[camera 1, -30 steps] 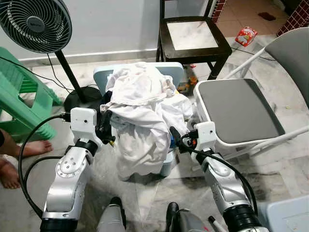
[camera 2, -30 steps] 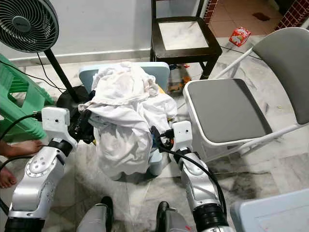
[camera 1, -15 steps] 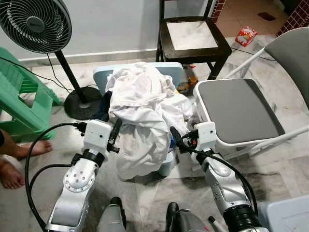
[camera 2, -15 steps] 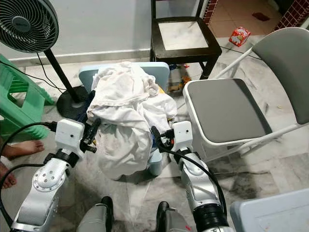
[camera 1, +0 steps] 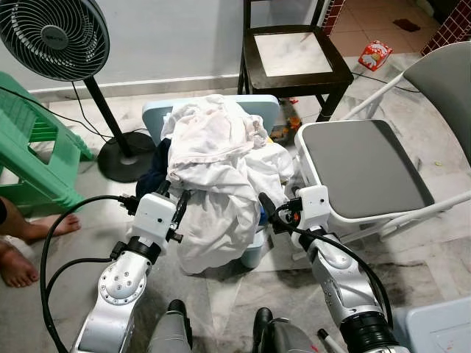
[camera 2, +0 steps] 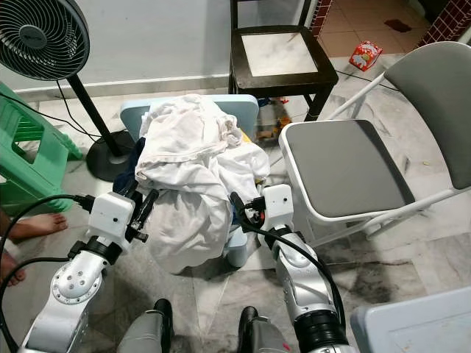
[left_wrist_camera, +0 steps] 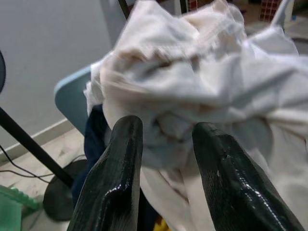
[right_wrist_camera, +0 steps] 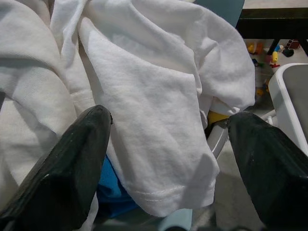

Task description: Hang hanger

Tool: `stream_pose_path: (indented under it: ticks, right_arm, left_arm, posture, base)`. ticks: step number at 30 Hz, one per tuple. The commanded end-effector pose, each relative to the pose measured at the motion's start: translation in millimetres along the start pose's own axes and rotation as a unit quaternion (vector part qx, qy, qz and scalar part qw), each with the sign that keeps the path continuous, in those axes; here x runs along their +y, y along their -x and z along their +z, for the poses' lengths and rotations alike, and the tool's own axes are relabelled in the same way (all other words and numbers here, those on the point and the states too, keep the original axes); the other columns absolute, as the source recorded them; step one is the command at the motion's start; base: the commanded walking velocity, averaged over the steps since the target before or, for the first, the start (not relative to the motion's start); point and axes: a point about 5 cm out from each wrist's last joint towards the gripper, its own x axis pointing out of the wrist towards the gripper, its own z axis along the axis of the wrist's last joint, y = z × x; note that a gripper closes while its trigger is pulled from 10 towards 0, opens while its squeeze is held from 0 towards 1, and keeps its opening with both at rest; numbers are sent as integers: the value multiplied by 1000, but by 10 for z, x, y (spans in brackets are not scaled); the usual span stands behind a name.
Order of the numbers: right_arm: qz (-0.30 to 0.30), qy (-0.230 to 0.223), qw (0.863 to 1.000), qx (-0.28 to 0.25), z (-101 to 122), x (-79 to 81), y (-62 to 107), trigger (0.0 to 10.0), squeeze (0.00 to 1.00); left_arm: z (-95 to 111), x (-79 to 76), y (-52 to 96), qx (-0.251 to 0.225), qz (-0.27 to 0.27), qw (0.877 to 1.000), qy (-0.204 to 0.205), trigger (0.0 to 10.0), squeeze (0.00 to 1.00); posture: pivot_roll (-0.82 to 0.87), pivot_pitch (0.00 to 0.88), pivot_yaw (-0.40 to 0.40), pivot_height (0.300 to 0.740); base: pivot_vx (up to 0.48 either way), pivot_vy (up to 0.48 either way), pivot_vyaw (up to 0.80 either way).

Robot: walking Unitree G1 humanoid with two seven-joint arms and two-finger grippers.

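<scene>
Looking down from the robot's head, a heap of white clothes (camera 1: 217, 173) is piled over a pale blue chair (camera 1: 254, 109) at the centre of the scene. No hanger can be made out; if one is here, it is buried under the fabric, and dark blue cloth (camera 1: 156, 170) peeks out at the heap's 9 o'clock edge.

At 7 o'clock from the heap, the left gripper (camera 1: 174, 204) points at the cloth with its fingers (left_wrist_camera: 121, 163) parted and nothing between them. At 4 o'clock, the right gripper (camera 1: 265, 207) sits just beside the hanging hem, its fingers (right_wrist_camera: 72, 163) spread wide and also empty.

A grey folding chair (camera 1: 364, 165) stands at 3 o'clock, a dark wooden chair (camera 1: 291, 55) at 12 o'clock, a standing fan (camera 1: 55, 33) at 10 o'clock and a green plastic stool (camera 1: 33, 154) at 9 o'clock. A person's bare feet (camera 1: 29, 235) rest on the floor at 8 o'clock, near the left arm.

Likely risks: with the hanger hidden, either gripper could close on loose cloth instead. Pulling that cloth may drag the whole heap onto the floor. A wide swing of the left arm could come close to the person's feet.
</scene>
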Motion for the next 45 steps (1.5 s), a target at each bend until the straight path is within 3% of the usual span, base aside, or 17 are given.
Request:
stream_pose_path:
  ticks: [1, 8, 17, 21, 22, 29, 30, 31, 45]
  right_arm:
    - [-9, -2, 1000, 10, -62, -23, 56, 10000, 0]
    - [-9, -2, 1000, 11, -69, -28, 63, 10000, 0]
    - [-8, -3, 1000, 13, -74, -26, 58, 10000, 0]
    - [-7, -2, 1000, 13, -75, -26, 57, 10000, 0]
    - [-7, -2, 1000, 13, -76, -26, 56, 10000, 0]
    - [-6, -1, 1000, 14, -77, -24, 55, 10000, 0]
    - [-6, -1, 1000, 14, -78, -24, 56, 10000, 0]
    - [-7, -1, 1000, 14, -79, -24, 58, 10000, 0]
    - [-9, -1, 1000, 13, -76, -26, 68, 10000, 0]
  left_arm:
    - [-93, -39, 55, 18, -9, 1000, -10, 10000, 0]
    - [-173, 30, 100, 33, 24, 999, -34, 10000, 0]
    - [-150, 15, 160, 18, 34, 998, -43, 10000, 0]
    - [-185, 75, 238, 19, 63, 996, -53, 10000, 0]
    - [-209, 101, 242, 23, 71, 996, -48, 10000, 1000]
    - [-299, 227, 237, 36, 99, 993, -53, 10000, 1000]
    - [-312, 244, 235, 38, 102, 993, -56, 10000, 125]
    - [-325, 266, 226, 40, 104, 992, -57, 10000, 0]
    - [-318, 425, 58, 29, 121, 990, -70, 10000, 0]
  posture:
    - [257, 322, -54, 740]
    - [257, 323, -53, 740]
    - [260, 323, -53, 740]
    - [262, 322, -56, 740]
    - [263, 321, -56, 740]
    - [259, 319, -55, 740]
    - [258, 320, -56, 740]
    - [256, 319, -56, 740]
    - [246, 325, -57, 740]
  base:
    - [0, 0, 0]
    - [0, 0, 0]
    - [0, 0, 0]
    - [0, 0, 0]
    - [0, 0, 0]
    - [0, 0, 0]
    - [0, 0, 0]
    - [0, 0, 0]
    - [0, 0, 0]
